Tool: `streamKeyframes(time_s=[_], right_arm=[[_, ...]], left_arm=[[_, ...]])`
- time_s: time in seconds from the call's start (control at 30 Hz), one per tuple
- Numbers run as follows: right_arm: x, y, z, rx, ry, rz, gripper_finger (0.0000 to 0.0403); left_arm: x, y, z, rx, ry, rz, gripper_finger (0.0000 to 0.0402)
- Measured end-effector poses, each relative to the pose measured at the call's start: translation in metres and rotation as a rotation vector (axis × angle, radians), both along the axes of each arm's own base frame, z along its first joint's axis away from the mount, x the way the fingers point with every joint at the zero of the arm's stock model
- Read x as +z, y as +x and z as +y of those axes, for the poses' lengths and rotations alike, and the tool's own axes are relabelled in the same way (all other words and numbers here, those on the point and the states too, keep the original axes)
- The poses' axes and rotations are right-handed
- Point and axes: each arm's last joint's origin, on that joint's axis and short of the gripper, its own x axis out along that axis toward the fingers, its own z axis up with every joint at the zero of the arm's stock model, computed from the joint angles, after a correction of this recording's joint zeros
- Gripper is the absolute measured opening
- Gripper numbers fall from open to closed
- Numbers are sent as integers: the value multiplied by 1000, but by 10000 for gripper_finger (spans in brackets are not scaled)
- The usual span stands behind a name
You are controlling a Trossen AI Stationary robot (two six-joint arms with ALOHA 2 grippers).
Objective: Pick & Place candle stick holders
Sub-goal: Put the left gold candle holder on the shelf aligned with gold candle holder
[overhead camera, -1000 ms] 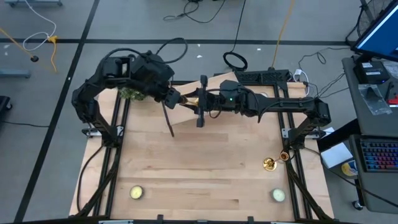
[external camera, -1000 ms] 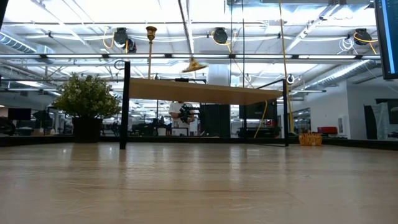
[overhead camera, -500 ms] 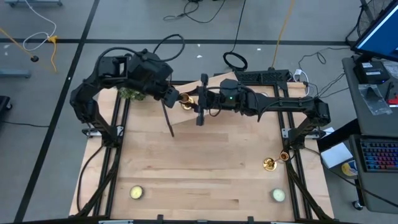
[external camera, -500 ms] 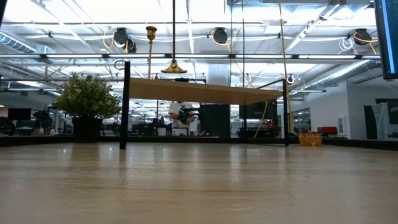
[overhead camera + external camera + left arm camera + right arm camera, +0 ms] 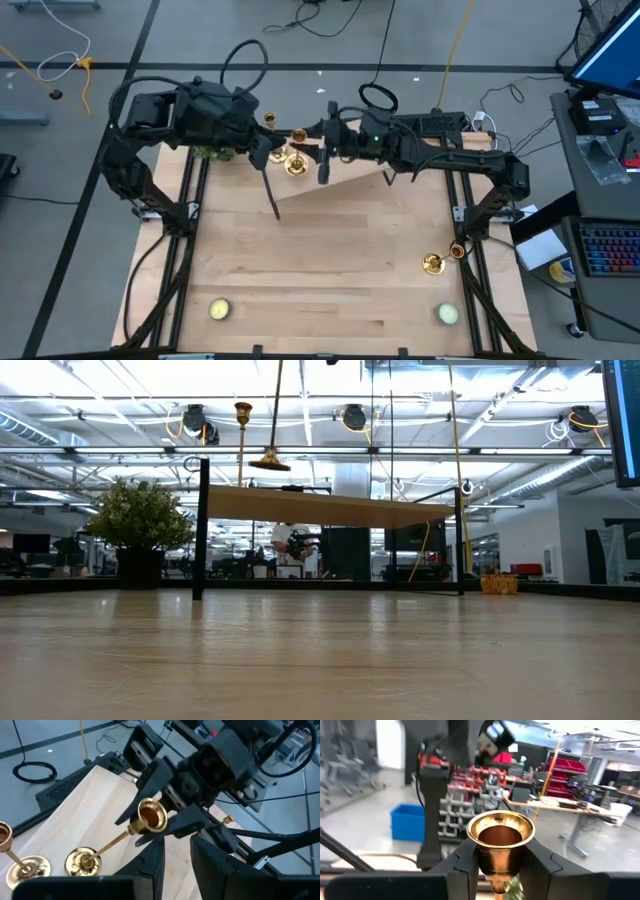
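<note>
moved | both arms back toward far edge | held candlestick (image 5: 295, 165) now hangs upright
</note>
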Motion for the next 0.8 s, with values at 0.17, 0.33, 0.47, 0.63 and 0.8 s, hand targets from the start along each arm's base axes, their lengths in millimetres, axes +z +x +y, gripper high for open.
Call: streamKeyframes(time_s=[0.17, 0.33, 0.47, 0.63, 0.8], right_arm=[[2, 1, -13, 36, 90, -71, 94], [-14, 12, -25, 66, 180, -48, 94], [-28, 23, -29, 81, 227, -39, 94], [-30, 29, -30, 103, 233, -91, 94], [-31, 30, -30, 103, 224, -99, 94]], left_arm=[[1, -1, -1, 6, 12, -2, 92], [2, 0, -1, -2, 29, -13, 93], [2, 0, -1, -2, 29, -10, 93], [1, 0, -1, -5, 35, -7, 93], [1, 0, -1, -9, 40, -5, 93]])
